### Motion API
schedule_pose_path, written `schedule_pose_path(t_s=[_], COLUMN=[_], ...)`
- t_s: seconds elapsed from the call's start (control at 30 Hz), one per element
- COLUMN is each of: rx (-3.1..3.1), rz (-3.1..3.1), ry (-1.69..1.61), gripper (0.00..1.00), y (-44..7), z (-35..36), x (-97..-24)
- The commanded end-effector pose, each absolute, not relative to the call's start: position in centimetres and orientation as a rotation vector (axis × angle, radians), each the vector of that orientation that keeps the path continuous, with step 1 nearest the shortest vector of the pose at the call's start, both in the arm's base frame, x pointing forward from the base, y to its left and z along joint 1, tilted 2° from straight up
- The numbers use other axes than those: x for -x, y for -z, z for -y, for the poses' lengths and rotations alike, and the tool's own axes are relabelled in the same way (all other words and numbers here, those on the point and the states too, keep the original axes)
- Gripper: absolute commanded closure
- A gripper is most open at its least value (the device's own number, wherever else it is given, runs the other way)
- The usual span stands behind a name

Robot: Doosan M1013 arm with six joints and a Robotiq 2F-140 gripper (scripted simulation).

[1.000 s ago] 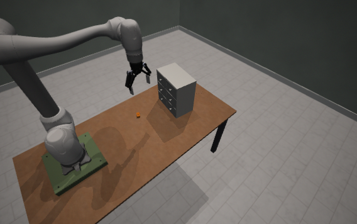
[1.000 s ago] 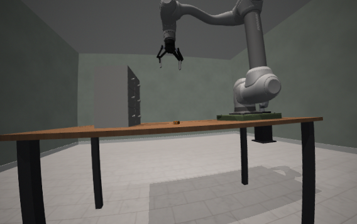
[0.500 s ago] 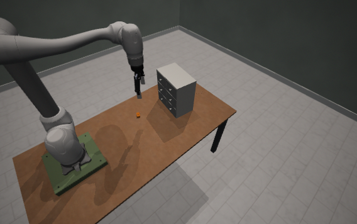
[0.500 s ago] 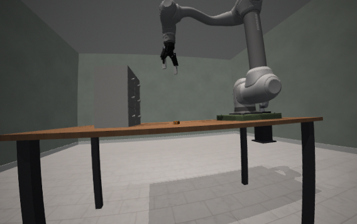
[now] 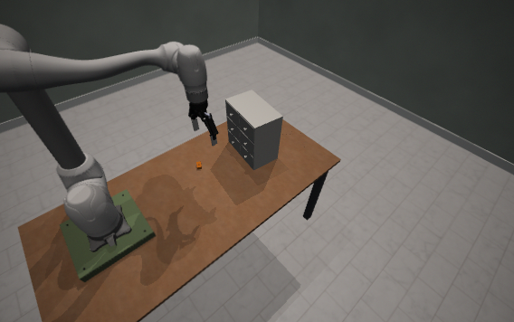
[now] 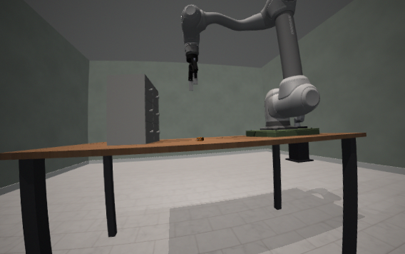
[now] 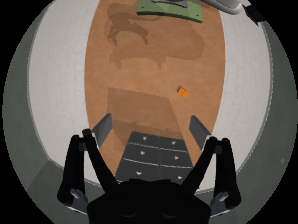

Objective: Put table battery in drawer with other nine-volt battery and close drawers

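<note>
The small grey chest (image 5: 259,131) (image 6: 126,108) (image 7: 154,156) stands on the brown table (image 5: 280,181) (image 6: 107,147) (image 7: 200,63), its dark drawer fronts all pushed in and facing the arm's base. A small orange nine-volt battery (image 5: 199,165) (image 6: 200,138) (image 7: 181,91) lies on the table in front of the chest. My gripper (image 5: 204,128) (image 6: 192,83) (image 7: 151,121) is open and empty. It hangs in the air in front of the chest's drawer side, about level with the chest's top, well above the battery.
The arm's green base plate (image 5: 136,235) (image 6: 285,132) (image 7: 169,6) is at the table's other end. The table edge runs close behind and beside the chest.
</note>
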State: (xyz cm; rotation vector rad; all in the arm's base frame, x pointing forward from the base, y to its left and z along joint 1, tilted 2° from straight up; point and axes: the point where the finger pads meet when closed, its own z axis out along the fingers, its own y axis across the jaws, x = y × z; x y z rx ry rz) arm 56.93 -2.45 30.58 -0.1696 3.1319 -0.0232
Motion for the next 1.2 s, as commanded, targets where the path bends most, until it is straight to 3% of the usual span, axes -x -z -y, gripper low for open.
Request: schedule_pose_path(t_s=[0.0, 0.37, 1.17], rx=[0.602, 1.326, 2.830], rz=[-3.073, -2.843, -1.418], ry=[0.008, 0.040, 0.090], gripper=[0.00, 0.00, 0.00], y=[-29.0, -26.2, -22.7], z=[2.4, 2.4, 2.2], x=[-57.0, -56.9, -56.7])
